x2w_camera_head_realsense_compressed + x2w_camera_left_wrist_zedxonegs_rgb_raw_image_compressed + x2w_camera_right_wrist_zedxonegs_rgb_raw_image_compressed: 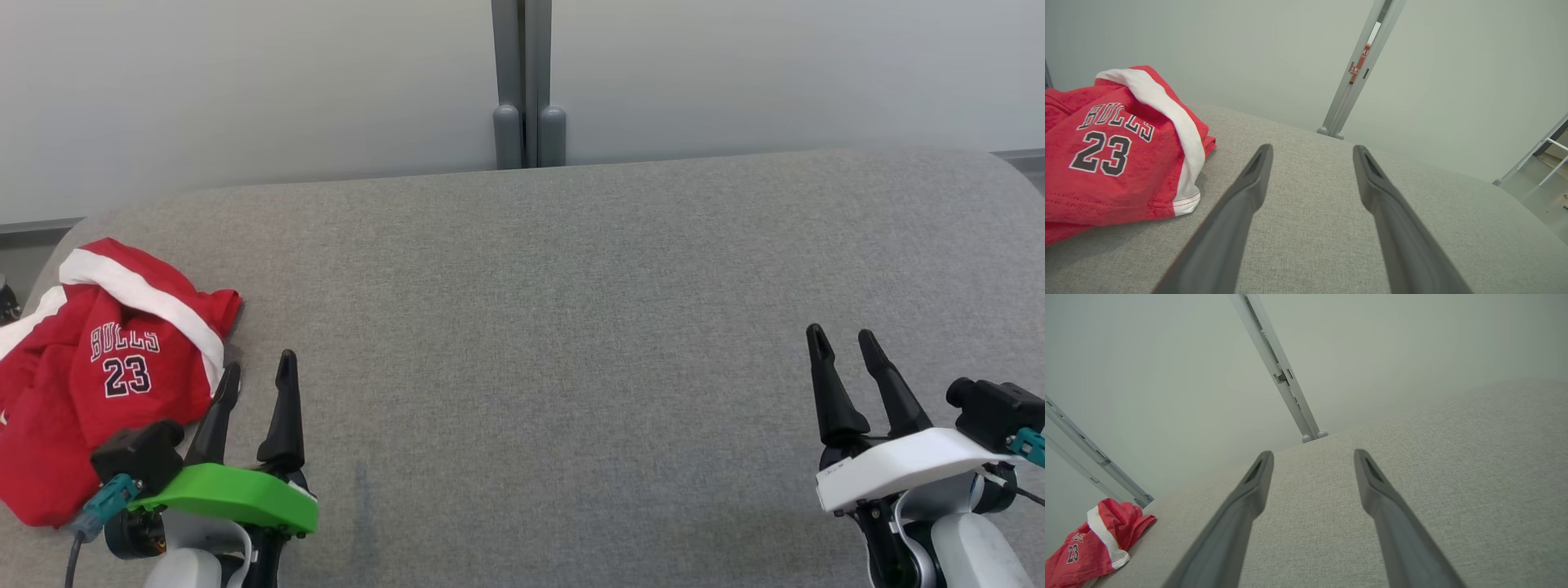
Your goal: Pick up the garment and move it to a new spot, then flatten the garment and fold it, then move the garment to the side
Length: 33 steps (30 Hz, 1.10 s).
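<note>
The garment (106,371) is a red piece with a white band and "BULLS 23" print, crumpled in a heap at the left end of the grey fabric surface (539,343). It also fills the left of the left wrist view as the garment (1114,151), and sits small at the lower left as the garment (1094,543). My left gripper (258,369) stands open just right of the heap, nothing between its fingers. My left gripper (1312,150) points past the cloth's right edge. My right gripper (841,336) is open far to the right, apart from the cloth, seen again as my right gripper (1312,455).
A pale wall with a grey vertical post (528,82) runs behind the surface's far edge. The grey surface stretches bare between the two grippers. A white metal frame (1543,151) shows beyond the surface's right end.
</note>
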Tool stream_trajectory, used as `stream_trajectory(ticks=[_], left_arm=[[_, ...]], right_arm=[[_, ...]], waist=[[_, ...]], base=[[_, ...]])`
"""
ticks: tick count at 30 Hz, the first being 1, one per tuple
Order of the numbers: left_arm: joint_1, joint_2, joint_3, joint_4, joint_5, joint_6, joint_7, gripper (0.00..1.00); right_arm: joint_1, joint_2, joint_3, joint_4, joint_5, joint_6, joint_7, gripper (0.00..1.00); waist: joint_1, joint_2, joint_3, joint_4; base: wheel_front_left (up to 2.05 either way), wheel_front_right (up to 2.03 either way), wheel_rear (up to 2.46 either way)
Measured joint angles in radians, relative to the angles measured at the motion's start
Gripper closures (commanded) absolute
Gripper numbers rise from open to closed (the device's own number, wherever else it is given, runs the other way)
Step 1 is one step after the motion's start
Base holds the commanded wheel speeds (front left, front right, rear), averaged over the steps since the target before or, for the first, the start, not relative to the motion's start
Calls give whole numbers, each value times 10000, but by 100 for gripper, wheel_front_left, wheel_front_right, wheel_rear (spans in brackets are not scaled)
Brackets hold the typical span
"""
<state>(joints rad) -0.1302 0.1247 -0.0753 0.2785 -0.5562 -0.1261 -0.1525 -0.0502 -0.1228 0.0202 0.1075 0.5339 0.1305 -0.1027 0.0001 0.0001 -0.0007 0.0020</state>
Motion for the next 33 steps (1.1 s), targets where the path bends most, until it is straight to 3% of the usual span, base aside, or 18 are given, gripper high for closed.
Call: stream_trajectory(ticks=[33], left_arm=[[-19,-104,50,663,2683,-12,-744,0]], right_arm=[[227,157,-52,-21,-2568,0,-573,0]], waist=[[0,0,11,46]], base=[[0,0,0]])
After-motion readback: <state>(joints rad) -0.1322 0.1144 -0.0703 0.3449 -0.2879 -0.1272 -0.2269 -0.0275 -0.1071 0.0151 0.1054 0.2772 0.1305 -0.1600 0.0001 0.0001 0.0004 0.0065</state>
